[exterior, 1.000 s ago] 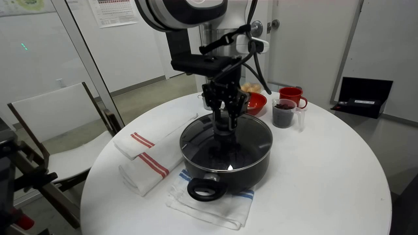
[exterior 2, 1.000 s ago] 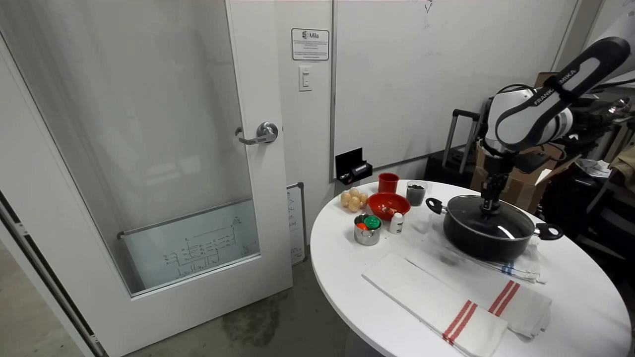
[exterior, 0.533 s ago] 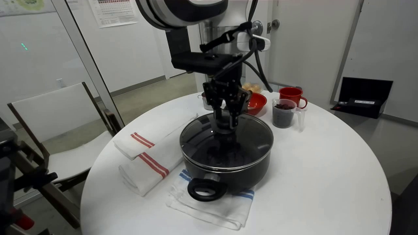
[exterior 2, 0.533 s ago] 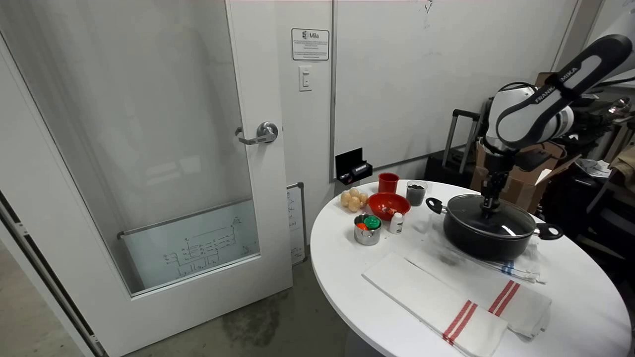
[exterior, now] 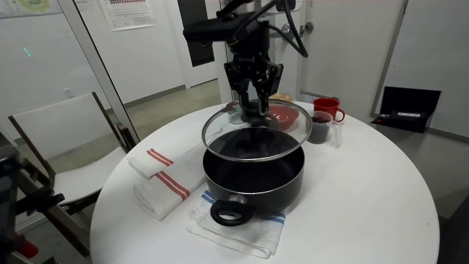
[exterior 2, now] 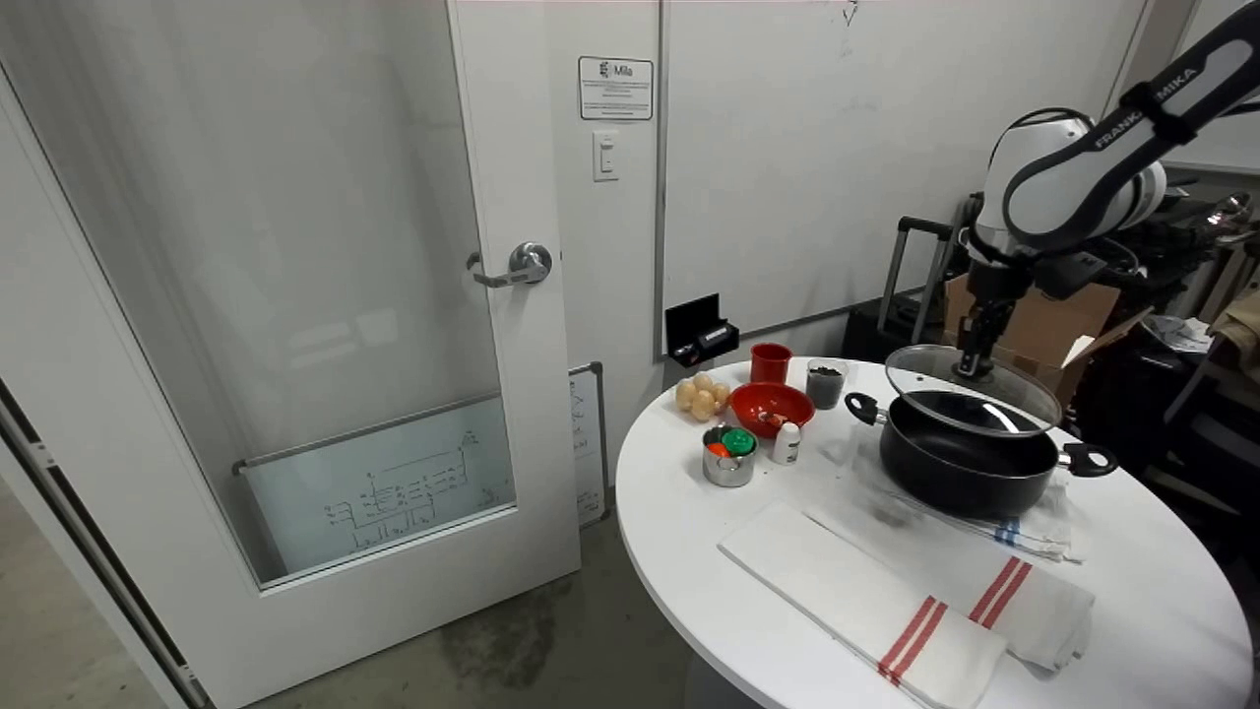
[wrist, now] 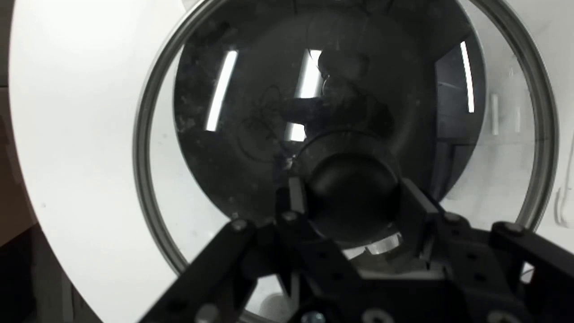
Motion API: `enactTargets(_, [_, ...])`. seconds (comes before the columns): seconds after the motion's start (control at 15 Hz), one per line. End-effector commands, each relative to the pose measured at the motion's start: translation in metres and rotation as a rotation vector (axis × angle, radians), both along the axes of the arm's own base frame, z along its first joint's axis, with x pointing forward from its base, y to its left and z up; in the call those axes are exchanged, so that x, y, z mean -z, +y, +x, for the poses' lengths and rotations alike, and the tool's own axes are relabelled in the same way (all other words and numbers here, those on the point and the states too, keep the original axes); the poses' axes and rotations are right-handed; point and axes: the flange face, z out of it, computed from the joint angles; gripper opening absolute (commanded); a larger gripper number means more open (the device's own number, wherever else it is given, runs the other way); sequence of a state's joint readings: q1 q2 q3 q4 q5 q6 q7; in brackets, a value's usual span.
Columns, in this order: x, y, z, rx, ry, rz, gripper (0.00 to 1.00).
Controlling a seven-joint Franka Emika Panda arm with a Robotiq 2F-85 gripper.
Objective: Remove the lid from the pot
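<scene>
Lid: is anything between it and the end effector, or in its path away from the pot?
Nothing visible. The end effector holds the lid by its knob, above the pot. A low swing toward the clear cup or red bowl nearby might hit it.

Lab or office: wall whiteboard, glass-paned door, robot arm.

Wrist view: very close, looking steeply down onto the lid, end effector along the bottom edge. In an exterior view: fairly near, angled down across the counter, pot ahead, red mug beyond it. In an exterior view: farther off, also angled down, counter at lower right, door filling most of the left. In both exterior views: counter, pot, lid, red mug, end effector.
</scene>
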State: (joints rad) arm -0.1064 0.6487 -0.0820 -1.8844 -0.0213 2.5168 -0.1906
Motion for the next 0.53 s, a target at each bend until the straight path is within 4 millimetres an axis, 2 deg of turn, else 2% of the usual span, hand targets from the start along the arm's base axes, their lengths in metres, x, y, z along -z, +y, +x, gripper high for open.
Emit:
enactTargets(0.0, [-0.032,0.027,-0.004,-0.042,-0.033,-0.026,0.25])
enactTargets(0.27, [-0.037,0.075,0.006,-0.121,-0.045,-0.037,0.25])
enactTargets(0.47, [-0.029,0.119,0.010,-0.192,-0.036,-0.050,0.25])
